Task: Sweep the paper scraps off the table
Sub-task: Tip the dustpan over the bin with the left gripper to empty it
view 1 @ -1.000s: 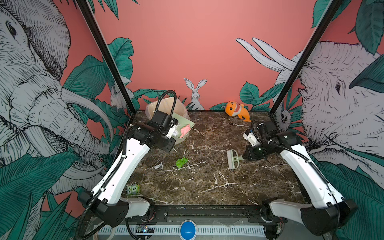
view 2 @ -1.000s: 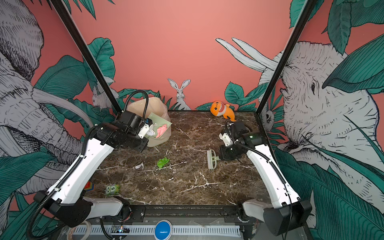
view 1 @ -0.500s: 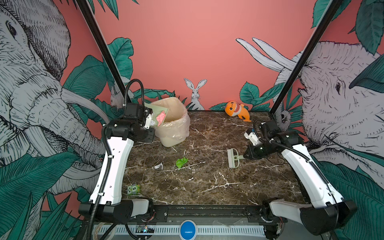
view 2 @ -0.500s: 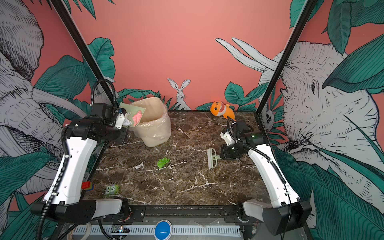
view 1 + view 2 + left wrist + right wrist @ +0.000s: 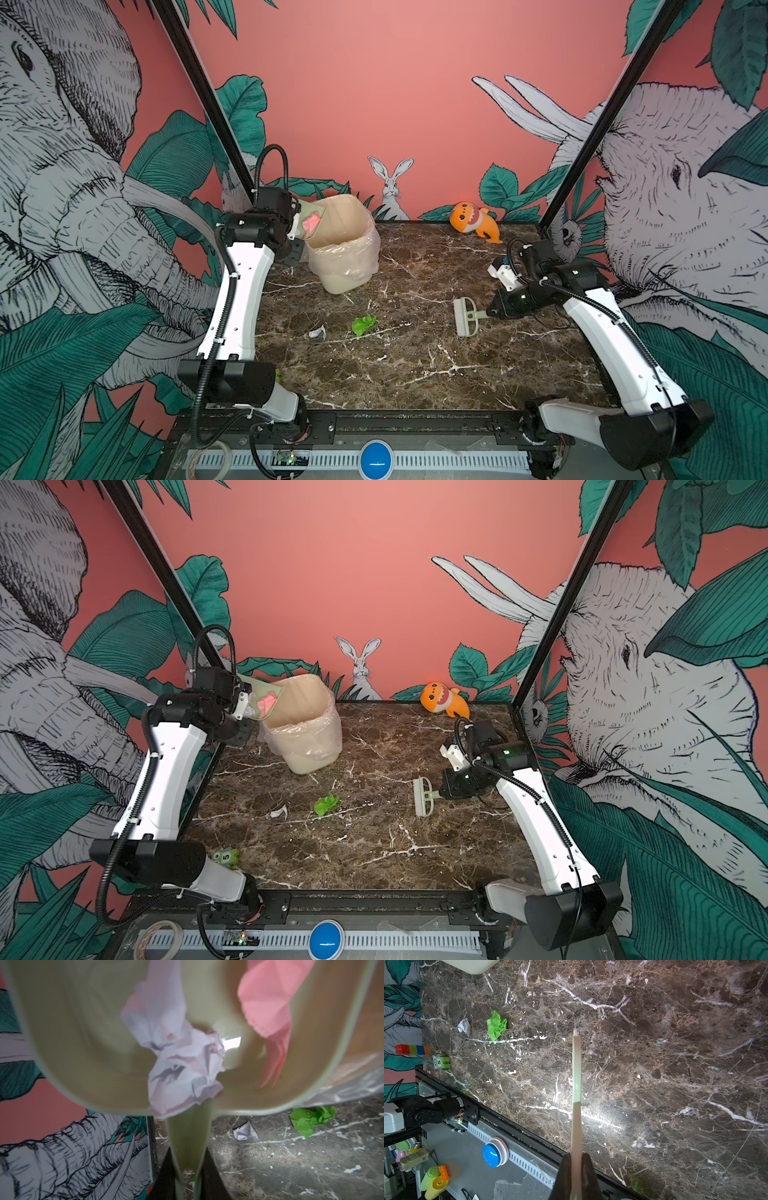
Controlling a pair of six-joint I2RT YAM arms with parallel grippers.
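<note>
The left tool (image 5: pixel 188 1167), clamped on the handle of a pale green dustpan (image 5: pixel 83 1032), holds the pan tilted at the rim of the lined bin (image 5: pixel 345 266) at the tabletop's (image 5: pixel 415 374) far left, a pink scrap (image 5: pixel 268 1001) and a white scrap (image 5: pixel 182 1072) lying inside it. The right tool (image 5: pixel 576 1164) is closed tight on the handle of the brush (image 5: pixel 465 318) over the right half, though whether its bristles touch the marble cannot be told. Two paper scraps lie on the tabletop in front of the bin, a green scrap (image 5: pixel 363 325) and near it a small white scrap (image 5: pixel 318 332), while an orange shark toy (image 5: pixel 473 222) lies at the far edge.
</note>
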